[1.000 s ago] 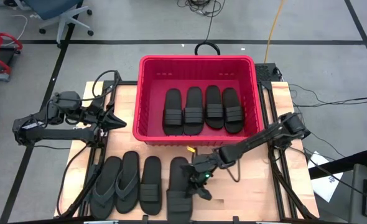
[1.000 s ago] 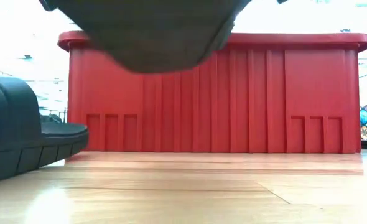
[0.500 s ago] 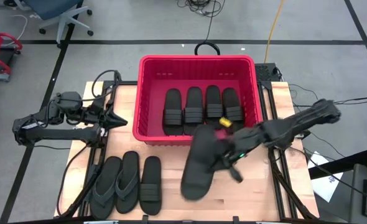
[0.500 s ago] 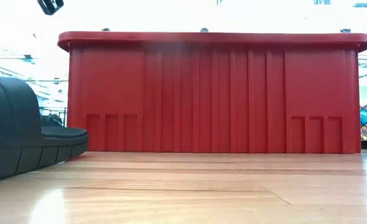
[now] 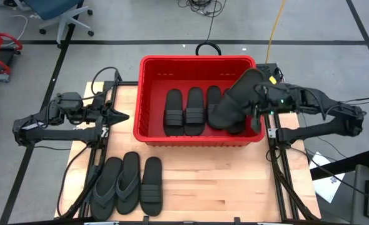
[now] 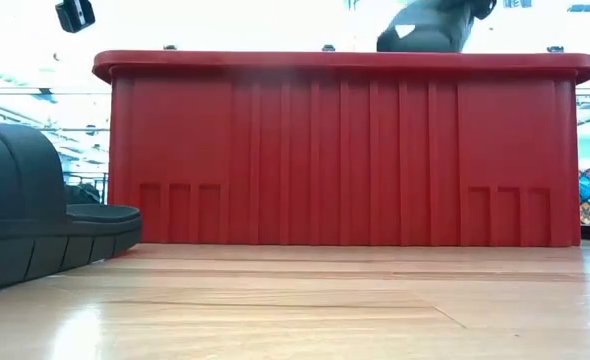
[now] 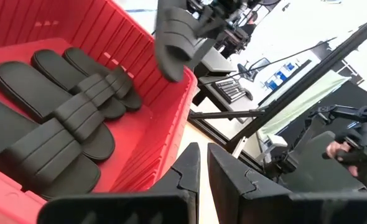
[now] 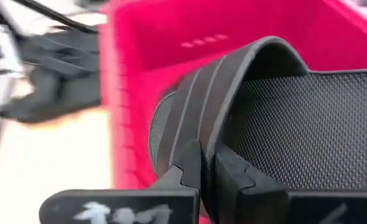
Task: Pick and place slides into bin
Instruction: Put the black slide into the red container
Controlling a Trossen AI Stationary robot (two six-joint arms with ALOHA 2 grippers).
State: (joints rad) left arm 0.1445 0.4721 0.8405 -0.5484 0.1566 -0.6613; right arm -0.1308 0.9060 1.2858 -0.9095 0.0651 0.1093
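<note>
My right gripper (image 5: pixel 257 103) is shut on a black band-strap slide (image 5: pixel 234 100), held in the air over the right part of the red bin (image 5: pixel 197 59). The slide also shows above the bin's rim in the low view (image 6: pixel 430 25) and the left wrist view (image 7: pixel 174 37). Several black slides (image 5: pixel 203 111) lie side by side on the bin's floor. Two flip-flops (image 5: pixel 116 184) and one slide (image 5: pixel 151 186) lie soles down on the table's near left. My left gripper (image 5: pixel 121 117) is shut and empty, left of the bin. My right gripper pinches the slide's ribbed band strap (image 8: pixel 199 124) at its edge, one finger (image 8: pixel 185 167) outside the band and one (image 8: pixel 236 174) inside, between band and footbed. The fingers come roughly level from the table's right. The slide hangs tilted, clear of the bin and the slides in it.
The bin (image 6: pixel 345 150) stands at the table's far middle, its near wall facing the low camera. Bare wooden tabletop (image 5: pixel 222 181) lies near and right of the three sandals. A slide (image 6: pixel 35 215) fills the low view's left edge.
My right gripper has lifted the slide off the table's near middle and carried it up and toward the far right, over the bin's right part. The slide is now clear of the table and tilted. The other three sandals have stayed where they were.
</note>
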